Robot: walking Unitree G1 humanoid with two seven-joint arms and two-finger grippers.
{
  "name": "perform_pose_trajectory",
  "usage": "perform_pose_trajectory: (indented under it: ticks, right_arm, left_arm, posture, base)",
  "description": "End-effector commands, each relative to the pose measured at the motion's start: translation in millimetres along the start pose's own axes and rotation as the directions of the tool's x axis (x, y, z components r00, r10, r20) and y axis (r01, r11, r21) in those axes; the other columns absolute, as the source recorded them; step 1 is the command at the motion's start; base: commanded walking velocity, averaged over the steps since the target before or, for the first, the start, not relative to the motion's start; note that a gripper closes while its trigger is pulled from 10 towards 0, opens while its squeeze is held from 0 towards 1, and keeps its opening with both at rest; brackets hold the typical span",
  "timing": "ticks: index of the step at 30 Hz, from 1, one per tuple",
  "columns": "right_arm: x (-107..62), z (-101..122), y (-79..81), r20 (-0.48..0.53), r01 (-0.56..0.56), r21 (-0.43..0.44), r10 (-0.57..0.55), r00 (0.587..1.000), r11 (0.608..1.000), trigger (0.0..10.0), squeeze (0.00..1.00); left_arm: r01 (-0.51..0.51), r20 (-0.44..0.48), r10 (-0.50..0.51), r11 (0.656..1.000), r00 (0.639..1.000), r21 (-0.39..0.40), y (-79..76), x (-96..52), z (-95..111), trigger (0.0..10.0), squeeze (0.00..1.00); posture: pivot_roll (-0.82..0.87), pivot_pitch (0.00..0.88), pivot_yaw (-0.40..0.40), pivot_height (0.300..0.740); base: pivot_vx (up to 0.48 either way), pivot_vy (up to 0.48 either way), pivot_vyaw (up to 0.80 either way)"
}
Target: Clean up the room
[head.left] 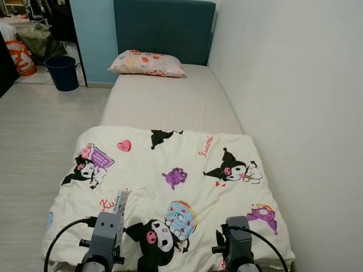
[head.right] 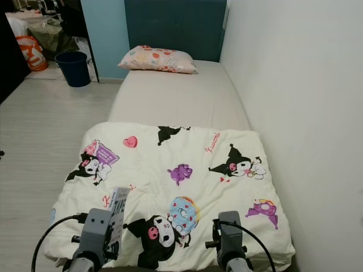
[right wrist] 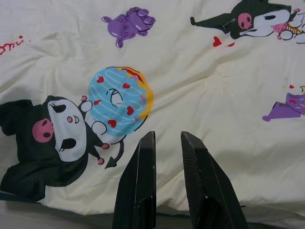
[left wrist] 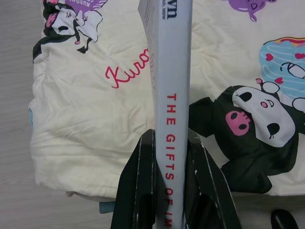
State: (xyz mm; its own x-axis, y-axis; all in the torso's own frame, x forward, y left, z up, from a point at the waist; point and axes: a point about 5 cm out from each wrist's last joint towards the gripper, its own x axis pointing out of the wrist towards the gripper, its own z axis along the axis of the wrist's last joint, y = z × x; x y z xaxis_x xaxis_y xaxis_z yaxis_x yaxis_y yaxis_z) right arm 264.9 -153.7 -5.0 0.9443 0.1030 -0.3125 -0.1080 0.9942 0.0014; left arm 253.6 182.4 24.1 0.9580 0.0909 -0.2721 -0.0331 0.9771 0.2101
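Book point(left wrist: 172, 95), a thin grey-spined paperback with red lettering, stands upright in our left gripper point(left wrist: 170, 157), both black fingers clamped flat against its covers over the near end of the bed. Below it lies a soft, wrinkled cream quilt point(head.left: 170, 164) printed with cartoon figures, covering the near half of the smooth bare mattress point(head.left: 176, 102); a spotted pillow point(head.left: 146, 63) rests against the padded teal headboard point(head.left: 164, 28). Our right gripper point(right wrist: 167, 157) hovers over the quilt, fingers slightly apart and empty; a white wall point(head.left: 295, 113) hugs the bed's right edge, pale plank floor point(head.left: 39, 136) lies open to the left, with a dark bin point(head.left: 62, 72) far off.
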Motion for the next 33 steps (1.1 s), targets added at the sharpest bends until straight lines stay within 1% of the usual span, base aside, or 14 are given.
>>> perform_pose_trajectory:
  ticks: [1, 6, 8, 9, 11, 13, 17, 22, 25, 26, 27, 28, 30, 33]
  right_arm:
    - [-5.1, -9.6, -1.1, -0.032, 0.012, 0.012, -0.012, 0.999, 1.0, 10.0, 0.0]
    - [-5.0, -10.6, -0.5, -0.037, 0.012, 0.018, -0.011, 0.999, 1.0, 10.0, 0.0]
    - [-5.7, -13.2, 0.7, -0.04, 0.041, 0.086, -0.038, 0.998, 0.995, 10.0, 0.0]
    - [-6.1, -14.0, 2.9, -0.036, 0.053, 0.124, -0.049, 0.998, 0.991, 10.0, 0.0]
    - [-6.1, -14.0, 2.9, -0.036, 0.053, 0.124, -0.049, 0.998, 0.991, 10.0, 0.0]
    - [-6.3, -14.3, 8.2, -0.025, 0.054, 0.182, -0.05, 0.998, 0.982, 10.0, 0.0]
    - [-6.0, -15.2, 12.8, -0.026, 0.031, 0.204, -0.027, 0.999, 0.979, 10.0, 0.0]
    - [-6.3, -15.5, 9.3, -0.027, 0.021, 0.21, -0.015, 1.0, 0.978, 10.0, 0.0]
    - [-6.3, -14.9, 6.5, -0.03, 0.003, 0.162, 0.002, 1.0, 0.987, 10.0, 0.0]
    - [-6.3, -14.9, 6.5, -0.03, 0.003, 0.162, 0.002, 1.0, 0.987, 10.0, 0.0]
    - [-6.3, -15.2, 4.7, -0.037, 0.004, 0.137, 0.001, 0.999, 0.991, 10.0, 0.0]
    - [-6.3, -15.2, 4.7, -0.037, 0.004, 0.137, 0.001, 0.999, 0.991, 10.0, 0.0]
    - [-6.0, -16.7, -0.3, -0.057, 0.027, 0.102, -0.021, 0.998, 0.994, 10.0, 0.0]
    - [-5.5, -14.9, 0.8, -0.045, 0.02, 0.111, -0.015, 0.999, 0.994, 10.0, 0.0]
  left_arm:
    - [0.011, -0.014, -0.011, 1.0, 1.0, 0.014, -3.7, -0.2, -2.0, 10.0, 0.0]
    - [0.014, -0.012, -0.014, 1.0, 1.0, 0.017, -3.3, 0.0, -1.5, 10.0, 0.0]
    - [0.029, -0.005, -0.028, 0.999, 1.0, 0.036, 1.1, 0.3, 0.7, 10.0, 0.0]
    - [0.028, -0.003, -0.027, 0.999, 1.0, 0.044, 5.7, 0.5, 1.4, 10.0, 0.0]
    - [0.028, -0.003, -0.027, 0.999, 1.0, 0.044, 5.7, 0.5, 1.4, 10.0, 0.0]
    - [0.026, -0.002, -0.026, 0.998, 1.0, 0.062, 13.4, 0.6, 2.1, 10.0, 0.0]
    - [0.027, -0.001, -0.027, 0.997, 1.0, 0.075, 17.3, 0.5, 2.9, 10.0, 0.0]
    - [0.026, -0.003, -0.026, 0.997, 1.0, 0.075, 16.3, -1.4, 0.5, 10.0, 0.0]
    - [0.023, -0.02, -0.022, 0.998, 1.0, 0.066, 13.2, -2.6, -5.4, 10.0, 0.0]
    - [0.023, -0.02, -0.022, 0.998, 1.0, 0.066, 13.2, -2.6, -5.4, 10.0, 0.0]
    - [0.023, -0.025, -0.021, 0.998, 0.999, 0.061, 11.4, -3.1, -6.9, 10.0, 0.0]
    - [0.023, -0.025, -0.021, 0.998, 0.999, 0.061, 11.4, -3.1, -6.9, 10.0, 0.0]
    - [0.027, -0.031, -0.025, 0.998, 0.999, 0.053, 6.9, -4.1, -8.5, 10.0, 0.0]
    - [0.027, -0.032, -0.025, 0.998, 0.999, 0.05, 6.0, -4.6, -8.8, 10.0, 0.0]
  posture:
    - [0.03, 0.143, -0.069, 0.728]
    - [0.03, 0.148, -0.059, 0.728]
    - [0.05, 0.151, -0.017, 0.728]
    - [0.07, 0.147, -0.002, 0.728]
    - [0.07, 0.147, -0.002, 0.728]
    - [0.09, 0.146, 0.013, 0.728]
    - [0.09, 0.148, 0.016, 0.728]
    - [0.08, 0.148, 0.004, 0.728]
    - [0.06, 0.144, -0.015, 0.728]
    - [0.06, 0.144, -0.015, 0.728]
    - [0.05, 0.142, -0.019, 0.728]
    - [0.05, 0.142, -0.019, 0.728]
    - [0.05, 0.138, -0.026, 0.728]
    - [0.05, 0.137, -0.027, 0.728]
  base:
    - [0.0, 0.0, 0.0]
    - [0.0, 0.0, 0.0]
    - [0.0, 0.0, 0.0]
    - [0.0, 0.0, 0.0]
    - [0.0, 0.0, 0.0]
    - [0.0, 0.0, 0.0]
    - [0.0, 0.0, 0.0]
    - [0.0, 0.0, 0.0]
    - [0.0, 0.0, 0.0]
    - [0.0, 0.0, 0.0]
    - [0.0, 0.0, 0.0]
    - [0.0, 0.0, 0.0]
    - [0.0, 0.0, 0.0]
    - [0.0, 0.0, 0.0]
